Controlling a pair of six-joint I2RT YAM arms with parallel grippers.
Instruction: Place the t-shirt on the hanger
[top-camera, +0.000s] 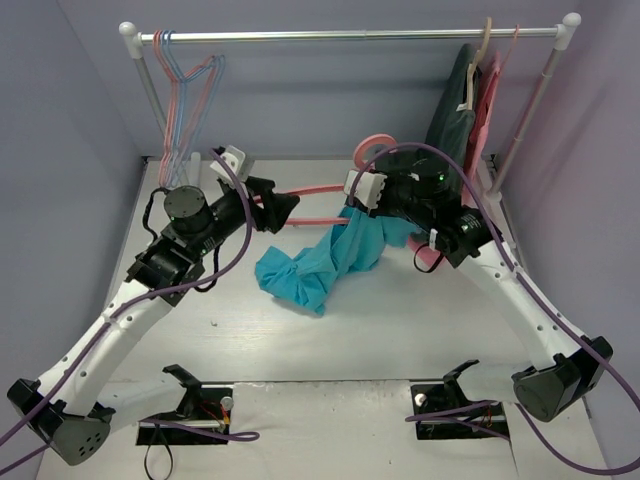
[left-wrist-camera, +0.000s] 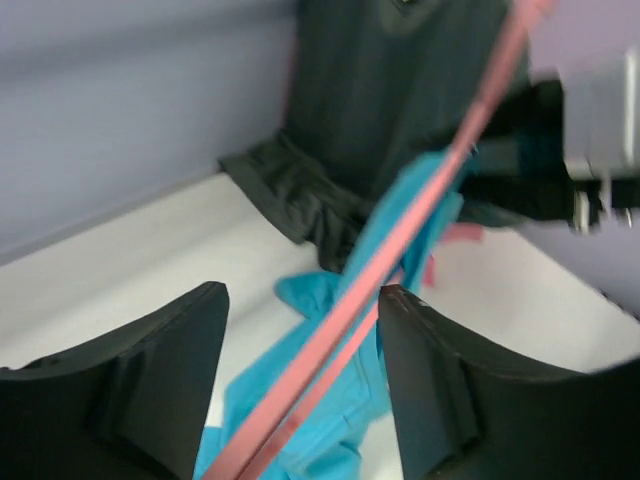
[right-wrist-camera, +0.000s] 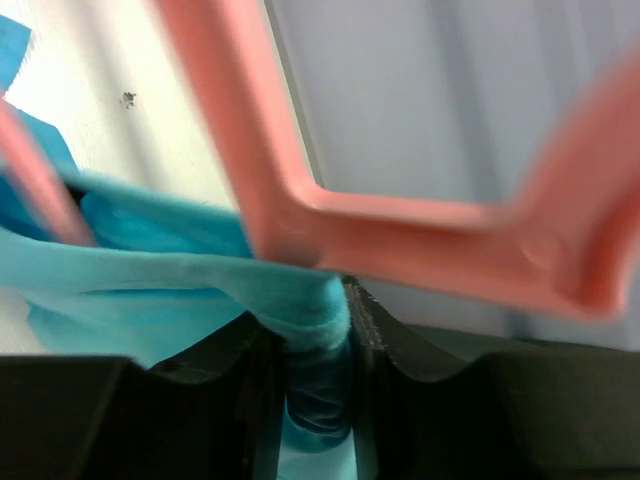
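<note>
The hanger (top-camera: 318, 189) lies with its long axis running left to right across the middle of the worktop (top-camera: 400, 330), between the two arms. Its hook (top-camera: 377, 144) curls toward the back, where the rail (top-camera: 350, 35) stands.

The left gripper (top-camera: 283, 210) sits at the hanger's left end. In its wrist view the jaws stand apart and the two thin pink bars (left-wrist-camera: 400, 240) slant up between them, close against the right-hand finger (left-wrist-camera: 430, 380). Whether they touch it I cannot tell.

The right gripper (top-camera: 352, 215) is near the hanger's middle, by the base of its hook, closed on a bunched fold of the t-shirt (top-camera: 315, 268). In the right wrist view the teal cloth (right-wrist-camera: 180, 270) is pinched between the fingers, with part of the hanger blurred just above.

From that grip the t-shirt trails diagonally, back-right to near-left, and ends in a crumpled heap on the worktop below the hanger's lower bar.

A dark garment (top-camera: 455, 100) and a pink garment (top-camera: 487, 110) hang at the rail's right end. Spare hangers (top-camera: 190, 90) hang at its left.
</note>
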